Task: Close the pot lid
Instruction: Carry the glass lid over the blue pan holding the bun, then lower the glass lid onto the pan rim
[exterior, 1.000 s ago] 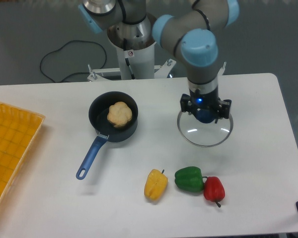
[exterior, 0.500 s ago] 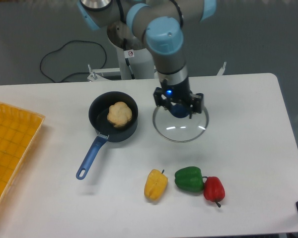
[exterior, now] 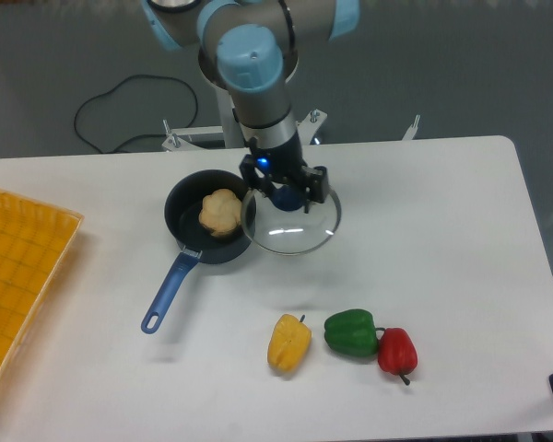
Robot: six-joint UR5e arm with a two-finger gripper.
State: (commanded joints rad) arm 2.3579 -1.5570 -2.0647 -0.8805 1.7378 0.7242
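Note:
The dark navy pot [exterior: 192, 198] sits on the white table left of centre, its blue handle [exterior: 169, 291] pointing to the lower left. A pale round piece of food [exterior: 221, 211] lies inside it. My gripper [exterior: 286, 194] is shut on the blue knob of the glass lid [exterior: 293, 232] and holds the lid just right of the pot. The lid's left rim overlaps the pot's right edge.
A yellow pepper [exterior: 289, 343], a green pepper [exterior: 351, 333] and a red pepper [exterior: 397, 350] lie near the front of the table. A yellow tray [exterior: 23, 276] stands at the left edge. A black cable [exterior: 120, 97] runs behind the table.
My gripper has carried the lid leftward across the table, from the right side to the pot's right edge. The pot and peppers have not moved.

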